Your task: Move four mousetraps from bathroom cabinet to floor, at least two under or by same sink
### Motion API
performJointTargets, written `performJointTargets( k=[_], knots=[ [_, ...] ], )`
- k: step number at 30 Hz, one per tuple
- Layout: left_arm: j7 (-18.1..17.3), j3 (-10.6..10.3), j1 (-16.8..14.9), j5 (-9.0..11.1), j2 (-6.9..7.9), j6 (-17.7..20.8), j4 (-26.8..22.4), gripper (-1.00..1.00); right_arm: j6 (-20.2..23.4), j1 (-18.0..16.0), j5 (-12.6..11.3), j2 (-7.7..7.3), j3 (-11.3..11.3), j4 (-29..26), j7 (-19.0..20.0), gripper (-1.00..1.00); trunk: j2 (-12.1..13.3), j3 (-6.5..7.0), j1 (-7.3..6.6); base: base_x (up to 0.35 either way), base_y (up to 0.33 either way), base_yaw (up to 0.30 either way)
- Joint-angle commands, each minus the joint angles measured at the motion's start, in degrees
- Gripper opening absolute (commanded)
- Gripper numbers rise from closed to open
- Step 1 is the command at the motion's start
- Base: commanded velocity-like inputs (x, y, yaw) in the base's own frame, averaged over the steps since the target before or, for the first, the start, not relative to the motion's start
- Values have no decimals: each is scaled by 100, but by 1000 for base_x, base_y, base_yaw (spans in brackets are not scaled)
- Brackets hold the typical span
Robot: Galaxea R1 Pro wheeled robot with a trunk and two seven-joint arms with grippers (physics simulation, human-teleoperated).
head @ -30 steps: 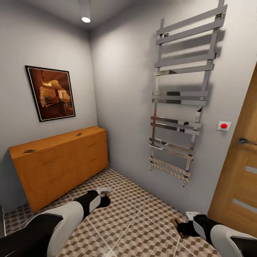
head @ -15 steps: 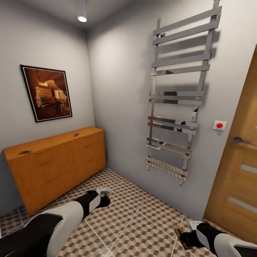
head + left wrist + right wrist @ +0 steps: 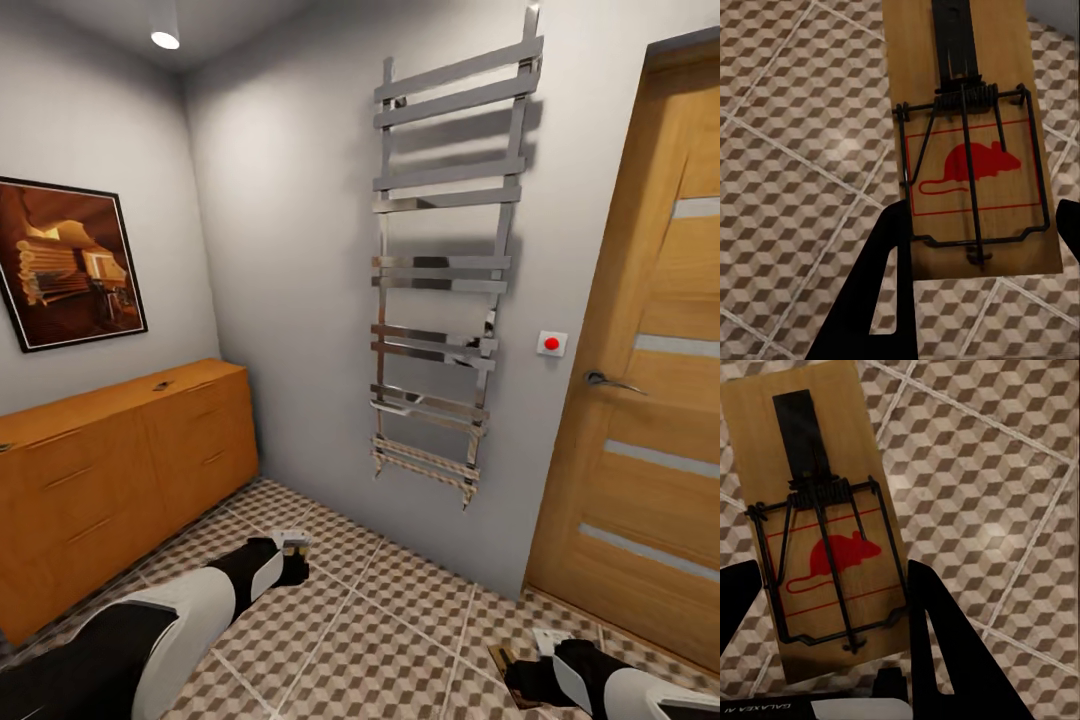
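Both arms hang low over the bathroom floor [image 3: 380, 620] with its cube-pattern tiles. My left gripper [image 3: 293, 545] is shut on a mousetrap [image 3: 971, 142], a wooden board with a red mouse print and a dark wire spring, held between the black fingers [image 3: 889, 255]. Lower right, my right gripper [image 3: 512, 668] is shut on a second mousetrap [image 3: 817, 547], its brown edge [image 3: 499, 657] showing. Another mousetrap [image 3: 162, 385] lies on top of the orange cabinet [image 3: 120, 460] at the left wall. The bathroom sink is out of view.
A chrome ladder towel rail [image 3: 440, 270] hangs on the grey wall ahead. A wooden door [image 3: 640, 400] with a lever handle stands at the right, with a red-button switch [image 3: 551, 343] beside it. A framed picture [image 3: 65, 265] hangs above the cabinet.
The whole view has swung to the right: cabinet, picture and towel rail slid left and the door came into fuller view. Both grippers keep their mousetraps and their pose.
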Motion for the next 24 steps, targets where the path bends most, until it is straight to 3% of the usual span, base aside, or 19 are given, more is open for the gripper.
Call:
performJointTargets(
  k=[1, 6, 11, 17, 24],
  knots=[
    [23, -48, -1, 20, -12, 25, -1, -100, -6, -1, 11, -5, -34, 10, 12, -100, -7, -8, 1, 0, 0, -296],
    [23, -43, 11, -117, -84, 65, -1, -100, -49, 23, -87, -24, -39, 10, 6, -100, -7, -8, 1, 0, 0, -297],
    [19, -40, 14, -152, -178, 237, -1, -100, -134, 28, -348, -76, -37, 10, -51, -100, -7, -8, 1, 0, 0, -297],
    [18, -45, 92, -239, -192, 310, -3, -100, -395, 29, -468, -147, -35, 10, -339, -100, -7, -8, 1, 0, 0, -297],
    [23, -40, 176, -653, -229, 323, -2, -100, -547, 36, -578, -159, -33, 10, -503, -100, -7, -8, 1, 0, 0, -297]
  ],
)
